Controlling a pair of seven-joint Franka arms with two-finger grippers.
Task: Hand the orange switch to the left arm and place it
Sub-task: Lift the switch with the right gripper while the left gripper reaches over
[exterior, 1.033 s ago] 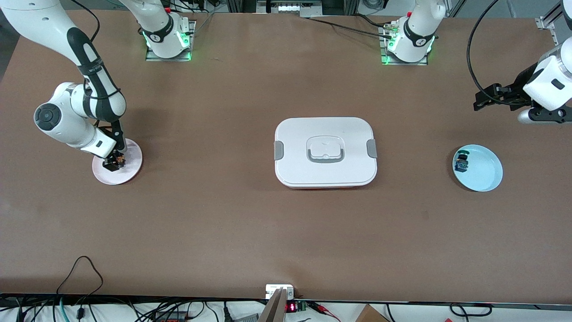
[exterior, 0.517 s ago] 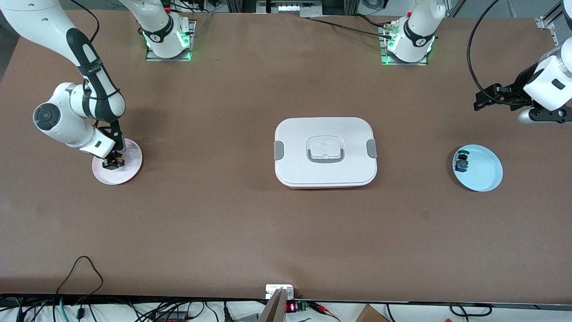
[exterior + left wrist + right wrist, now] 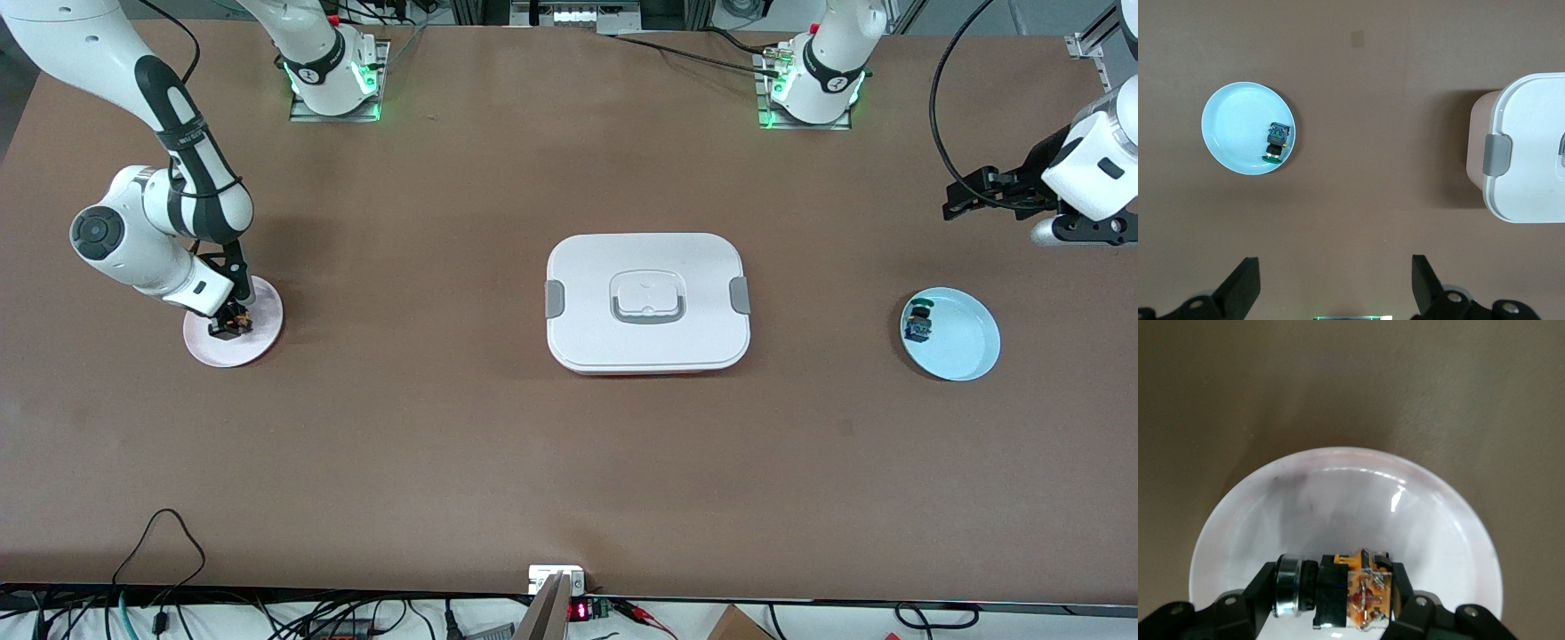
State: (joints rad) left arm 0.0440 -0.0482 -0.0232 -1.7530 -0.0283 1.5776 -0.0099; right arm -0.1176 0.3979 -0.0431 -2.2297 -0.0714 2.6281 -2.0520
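Note:
The orange switch [image 3: 233, 322] is a small black block with orange parts. It lies between the fingers of my right gripper [image 3: 227, 325] at the pink plate [image 3: 267, 322], toward the right arm's end of the table. In the right wrist view the gripper [image 3: 1335, 590] is shut on the switch [image 3: 1351, 593], low over the plate [image 3: 1338, 493]. My left gripper [image 3: 951, 200] is open and empty, up over bare table by the light blue plate [image 3: 965, 347]; it waits. Its spread jaws [image 3: 1335, 267] show in the left wrist view. The white box [image 3: 587, 267] stands at mid table.
A tiny piece with blue and green parts [image 3: 918, 324] lies in the light blue plate [image 3: 1231, 113], as the left wrist view also shows [image 3: 1277, 141]. The box's corner and grey latch [image 3: 1531, 147] show there too. Cables and a small device lie along the table's near edge.
The right arm's elbow and wrist have shifted slightly while its gripper stays at the pink plate with the switch. The left arm has not moved.

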